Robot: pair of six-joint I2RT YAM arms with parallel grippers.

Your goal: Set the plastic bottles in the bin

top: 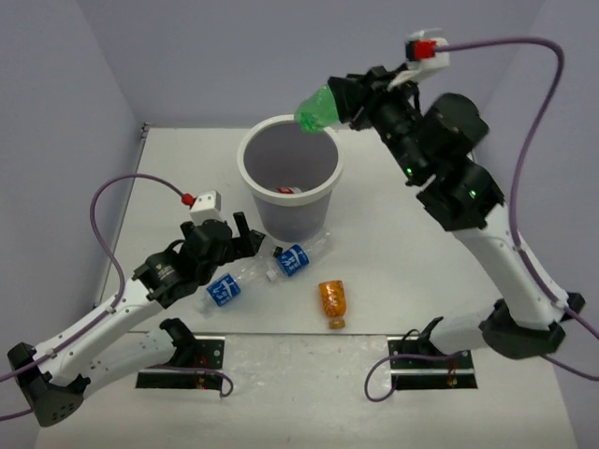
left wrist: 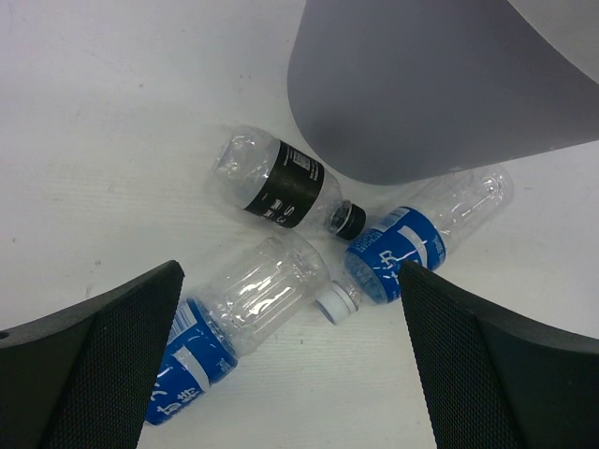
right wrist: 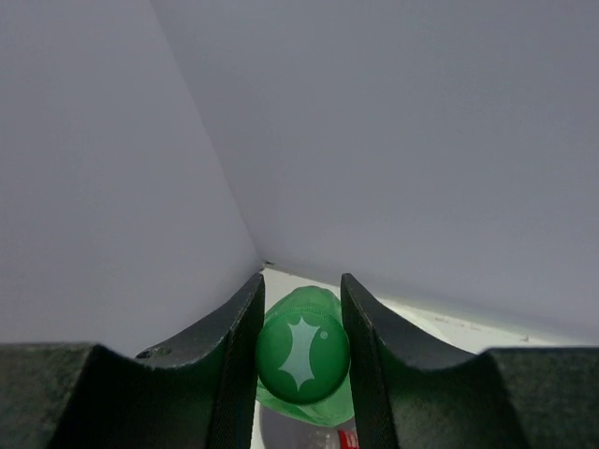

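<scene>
Right fingers (right wrist: pixel 234 346): clenched on the green bottle (top: pixel 316 110), one finger on each side of its body.
Green bottle, place: held in the air over the far-right rim of the bin (top: pixel 245 161), not yet inside.
Green bottle, axis: tilted, free end pointing from the fingers toward the bin's mouth; the other round end faces the right wrist camera.
Key relation: the mouth lies just near-left of the bottle. I cannot tell whether the bottle clears the rim fully.
Judgement: a release here risks a bounce off the rim; a small carry toward the bin's centre looks safer.
Open room: walls stand close behind the bin; the space above the mouth is free.
Inside the bin: a red-white label bottle (top: pixel 288 190) at the bottom.
Left fingers (left wrist: pixel 112 365): released wide, low on the bin's near-left side.
Beneath them: two blue-label bottles (left wrist: pixel 234 313) and a dark-label bottle (left wrist: pixel 281 182) lying flat on the tabletop (top: pixel 402 253), beside the bin wall.
Orange bottle (top: pixel 332 299): on the bin's near side, apart.
</scene>
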